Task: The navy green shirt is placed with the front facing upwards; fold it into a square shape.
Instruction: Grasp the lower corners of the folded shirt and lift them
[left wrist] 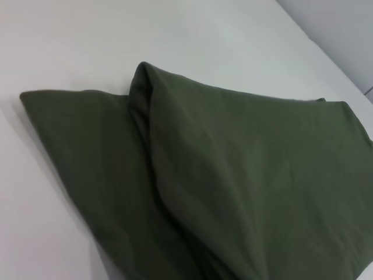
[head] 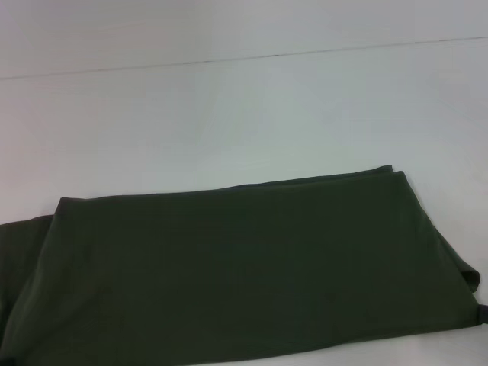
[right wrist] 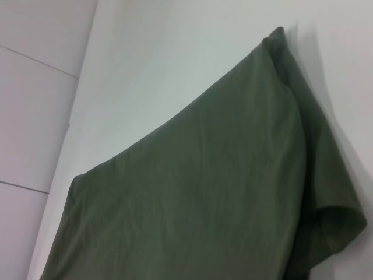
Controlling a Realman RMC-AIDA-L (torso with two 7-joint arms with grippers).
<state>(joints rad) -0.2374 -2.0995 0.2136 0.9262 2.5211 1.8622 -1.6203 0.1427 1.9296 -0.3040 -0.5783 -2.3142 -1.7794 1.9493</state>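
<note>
The navy green shirt (head: 244,274) lies folded on the white desk (head: 229,114), filling the lower half of the head view from the left edge nearly to the right edge, its plain dark side up. A lower layer sticks out at the lower left. Only the tip of the right gripper is in view, and that gripper is shut; the left gripper is not in view, so how its fingers stand cannot be told.

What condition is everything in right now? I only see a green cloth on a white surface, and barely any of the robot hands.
navy green shirt: partly folded, layers doubled over, plain side up, no lettering showing; a flap sticks out on the robot's left.
white table: bare beyond the shirt, a thin seam line running across its far part.
Left end effector: not in view.
Right end effector: just its tip in view, at the shirt's near right corner.
</note>
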